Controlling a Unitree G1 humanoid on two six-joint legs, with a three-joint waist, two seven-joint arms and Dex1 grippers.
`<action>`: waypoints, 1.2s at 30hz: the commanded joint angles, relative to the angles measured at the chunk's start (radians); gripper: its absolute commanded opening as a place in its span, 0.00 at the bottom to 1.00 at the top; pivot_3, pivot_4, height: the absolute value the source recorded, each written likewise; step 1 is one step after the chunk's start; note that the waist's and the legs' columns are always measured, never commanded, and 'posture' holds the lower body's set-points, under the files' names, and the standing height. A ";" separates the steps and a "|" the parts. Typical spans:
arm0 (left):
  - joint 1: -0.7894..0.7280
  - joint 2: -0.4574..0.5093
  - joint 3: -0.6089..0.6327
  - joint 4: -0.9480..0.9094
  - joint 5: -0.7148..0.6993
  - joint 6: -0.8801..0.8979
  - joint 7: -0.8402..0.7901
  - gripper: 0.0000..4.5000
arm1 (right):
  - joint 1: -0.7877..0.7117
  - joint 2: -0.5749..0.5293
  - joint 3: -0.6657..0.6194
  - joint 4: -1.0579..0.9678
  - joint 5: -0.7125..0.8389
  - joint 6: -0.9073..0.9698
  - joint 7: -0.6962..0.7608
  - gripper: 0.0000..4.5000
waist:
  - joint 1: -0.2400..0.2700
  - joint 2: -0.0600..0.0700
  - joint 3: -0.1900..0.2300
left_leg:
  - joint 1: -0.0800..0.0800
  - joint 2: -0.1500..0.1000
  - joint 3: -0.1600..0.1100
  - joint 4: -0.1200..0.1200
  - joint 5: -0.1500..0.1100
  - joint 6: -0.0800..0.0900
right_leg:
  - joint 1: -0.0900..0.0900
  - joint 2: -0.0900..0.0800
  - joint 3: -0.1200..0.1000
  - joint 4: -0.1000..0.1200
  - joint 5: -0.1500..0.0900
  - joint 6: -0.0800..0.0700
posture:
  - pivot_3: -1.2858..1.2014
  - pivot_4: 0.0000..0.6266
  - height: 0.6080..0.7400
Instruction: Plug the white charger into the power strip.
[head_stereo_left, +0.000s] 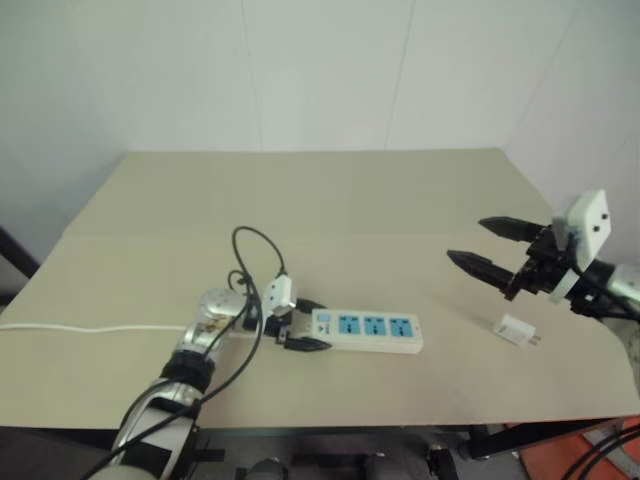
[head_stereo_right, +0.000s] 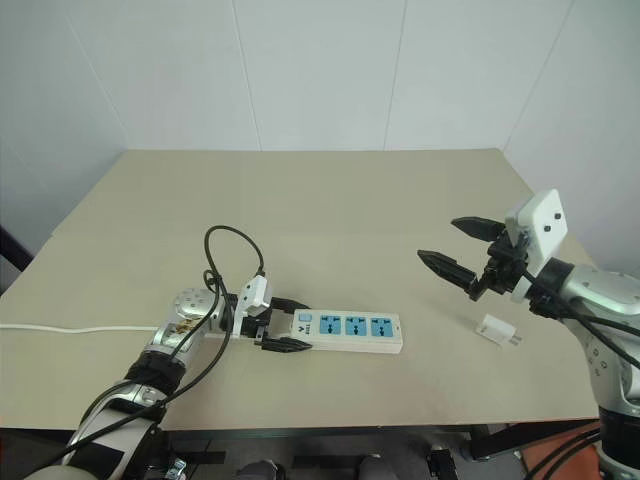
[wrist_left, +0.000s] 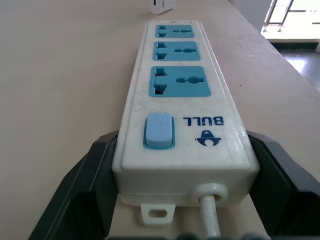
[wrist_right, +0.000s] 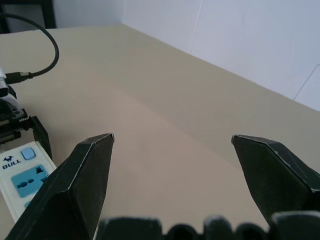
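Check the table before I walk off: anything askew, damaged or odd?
Nothing stands out. The power strip lies flat, its switch end between the left gripper's fingers; the white charger lies loose on the table, beneath the open right gripper.

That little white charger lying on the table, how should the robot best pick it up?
Probably from above, pinching the white charger's two long flat sides. It lies flat with its prongs pointing sideways, so those stay free. The open right end effector hovers nearest.
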 joint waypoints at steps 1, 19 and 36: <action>-0.014 -0.021 -0.014 0.013 0.032 -0.075 0.050 0.73 | -0.006 -0.028 -0.037 -0.014 0.017 0.010 0.004 0.99 | 0.000 0.000 0.000 | 0.000 0.000 0.000 0.000 0.000 0.000 | 0.000 0.000 0.000 0.000 0.000 0.000 | 0.52 0.24 1.00; 0.030 -0.055 -0.050 -0.026 0.026 0.040 0.087 0.73 | -0.429 -0.337 0.325 0.245 -0.063 0.509 0.062 0.99 | 0.001 0.000 0.000 | 0.000 0.000 0.001 0.001 0.000 0.000 | 0.000 0.000 0.001 -0.001 -0.001 0.001 | 0.52 0.24 1.00; 0.021 -0.049 -0.070 -0.006 0.051 0.046 0.085 0.73 | -0.535 -0.393 0.836 0.555 -0.540 0.102 0.614 0.99 | 0.000 0.001 0.000 | -0.001 0.000 0.001 0.003 0.000 0.000 | -0.001 0.000 0.000 0.000 -0.004 0.007 | 0.52 0.24 1.00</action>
